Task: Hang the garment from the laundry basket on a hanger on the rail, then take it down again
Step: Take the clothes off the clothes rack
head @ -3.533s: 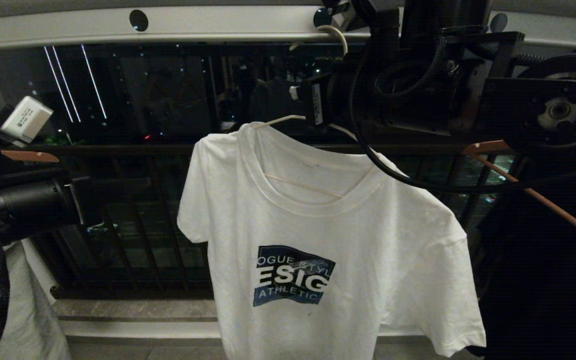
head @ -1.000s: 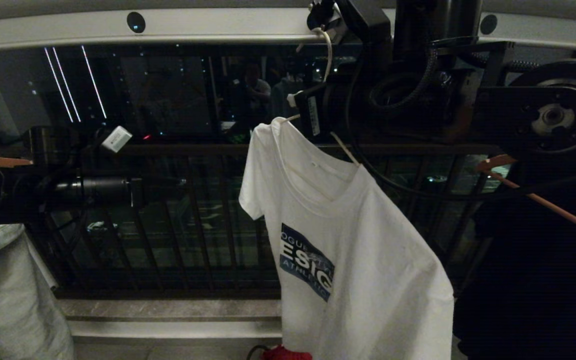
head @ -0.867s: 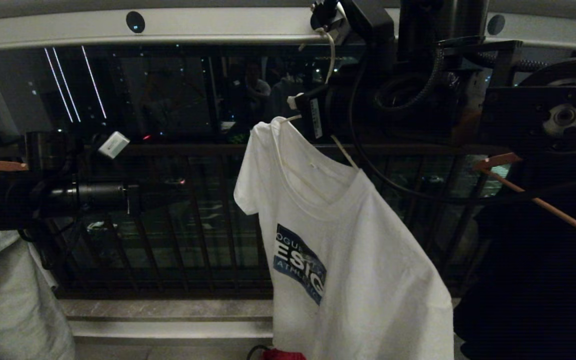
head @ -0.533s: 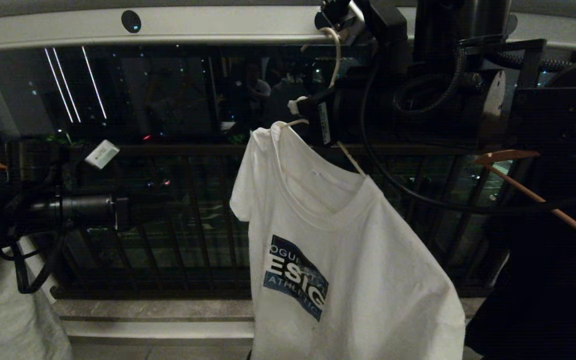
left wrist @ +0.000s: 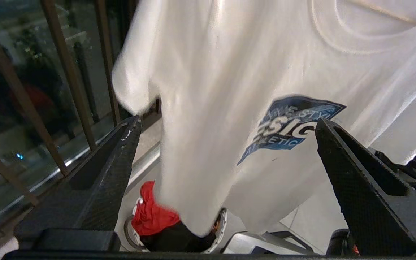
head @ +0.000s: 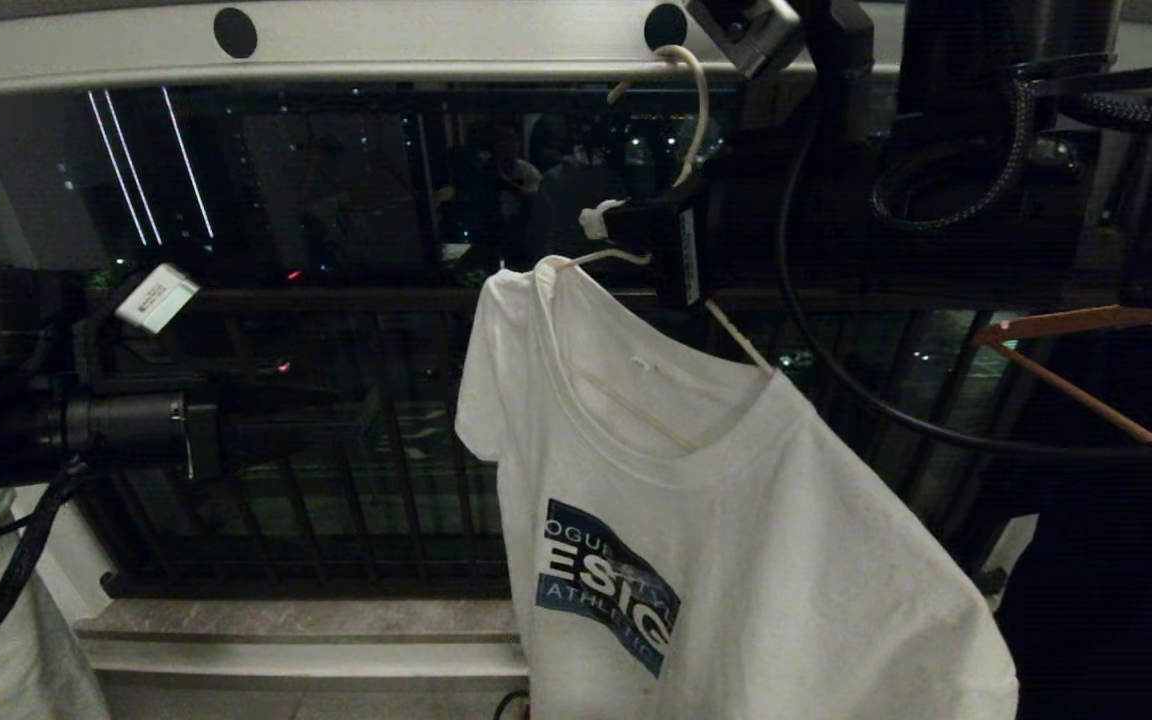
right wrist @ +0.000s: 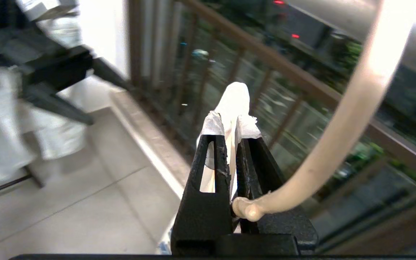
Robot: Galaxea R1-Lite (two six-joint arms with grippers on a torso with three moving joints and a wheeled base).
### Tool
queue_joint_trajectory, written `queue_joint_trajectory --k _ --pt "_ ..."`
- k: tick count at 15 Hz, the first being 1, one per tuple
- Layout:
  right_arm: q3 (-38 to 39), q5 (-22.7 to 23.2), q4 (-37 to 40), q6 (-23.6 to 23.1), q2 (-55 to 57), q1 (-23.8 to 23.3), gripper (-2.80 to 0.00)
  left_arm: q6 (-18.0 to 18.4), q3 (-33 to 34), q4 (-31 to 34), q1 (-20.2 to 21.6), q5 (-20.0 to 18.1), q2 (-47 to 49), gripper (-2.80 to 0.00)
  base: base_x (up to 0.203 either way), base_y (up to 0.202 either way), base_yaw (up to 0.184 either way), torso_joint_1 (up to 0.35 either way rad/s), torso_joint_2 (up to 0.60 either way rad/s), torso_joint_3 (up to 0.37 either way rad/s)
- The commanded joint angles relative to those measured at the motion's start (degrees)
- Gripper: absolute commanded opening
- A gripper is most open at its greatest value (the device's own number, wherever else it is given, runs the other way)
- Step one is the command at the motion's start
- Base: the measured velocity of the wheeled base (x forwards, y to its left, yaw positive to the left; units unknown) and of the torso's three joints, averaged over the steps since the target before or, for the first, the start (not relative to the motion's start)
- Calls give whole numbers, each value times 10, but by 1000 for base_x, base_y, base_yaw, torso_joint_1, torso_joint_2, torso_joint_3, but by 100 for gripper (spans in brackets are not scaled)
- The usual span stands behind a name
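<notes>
Hanger (head: pixel 693 110) neck disappears inside clamped right gripper (right wrist: pixel 229 126); garment (head: pixel 736 520) hem cut off; left gripper (left wrist: pixel 226 144) spread wide.

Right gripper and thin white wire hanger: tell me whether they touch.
Touching. The right wrist view shows the right gripper with jaws shut on the thin white wire hanger at its neck, no gap between them.

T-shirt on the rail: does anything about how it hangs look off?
Yes. The T-shirt hangs askew: the hanger tilts, one shoulder high beside the right tool, which is shut on the hanger's neck. The hook sits at the rail.
</notes>
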Motion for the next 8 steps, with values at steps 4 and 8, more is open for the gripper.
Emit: queue_joint_trajectory --k 4,8 --pt "31 75 2 0 -45 0 -280 -1 18 14 0 -5 -52 0 0 0 0 0 0 0" --pt "50 138 2 7 -71 0 -280 0 14 53 -2 -4 -74 0 0 0 0 0 0 0"
